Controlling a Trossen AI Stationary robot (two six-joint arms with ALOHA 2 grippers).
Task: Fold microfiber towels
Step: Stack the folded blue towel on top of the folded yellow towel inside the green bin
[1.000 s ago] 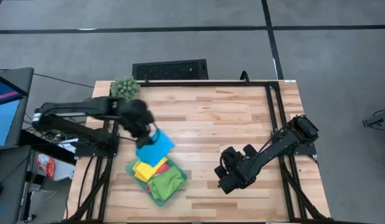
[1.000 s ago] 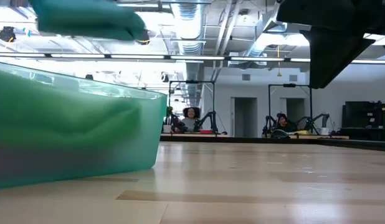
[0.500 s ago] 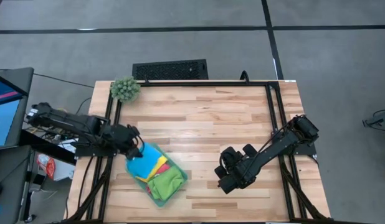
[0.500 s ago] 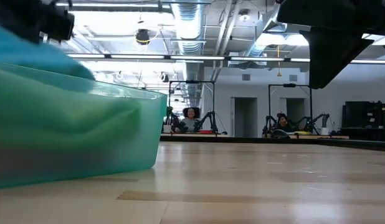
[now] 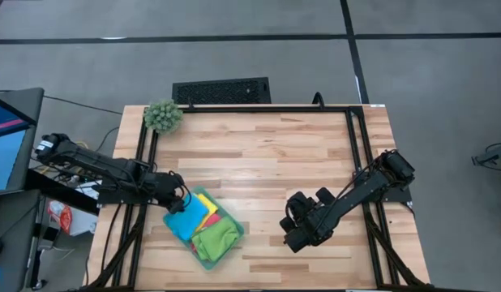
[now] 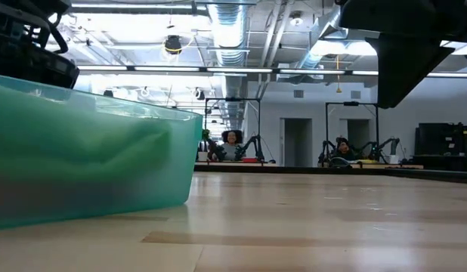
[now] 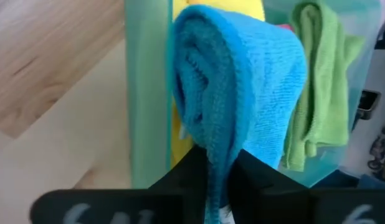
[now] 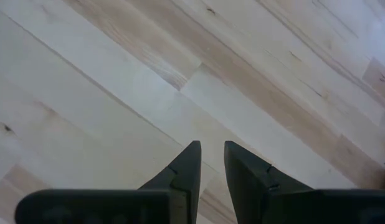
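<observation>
Holding: the left gripper (image 7: pixel 218 163) had its two dark fingers pinched on a fold of the blue towel (image 7: pixel 242 93).
Blue towel: it was folded and lay inside the tray (image 5: pixel 228 250), at the corner close to the left arm; in the high view it showed as a blue patch (image 5: pixel 186 221).
Left gripper place: it sat low at the tray's left corner (image 5: pixel 177 200), with the arm reaching in from the table's left side.
Yellow towel: it lay in the tray (image 5: pixel 203 212), just beside the blue one.
Pink towel: only a small strip showed (image 5: pixel 211 219), between the yellow and the green.
Green towel: it lay crumpled in the tray's end nearest the front edge of the table (image 5: pixel 216 238).
Tray: it was pale teal and see-through, set at a slant on the wooden table (image 5: pixel 275 154); in the low view its wall filled the left side (image 6: pixel 90 151).
Right gripper: it rested over bare wood (image 5: pixel 289 231), well apart from the tray, with its fingers a little way apart and nothing between them (image 8: pixel 211 163).
Plant ball: a spiky green ball sat at the far left corner of the table (image 5: pixel 163 116).
Room behind: people sat at other tables far back (image 6: pixel 232 138).
</observation>
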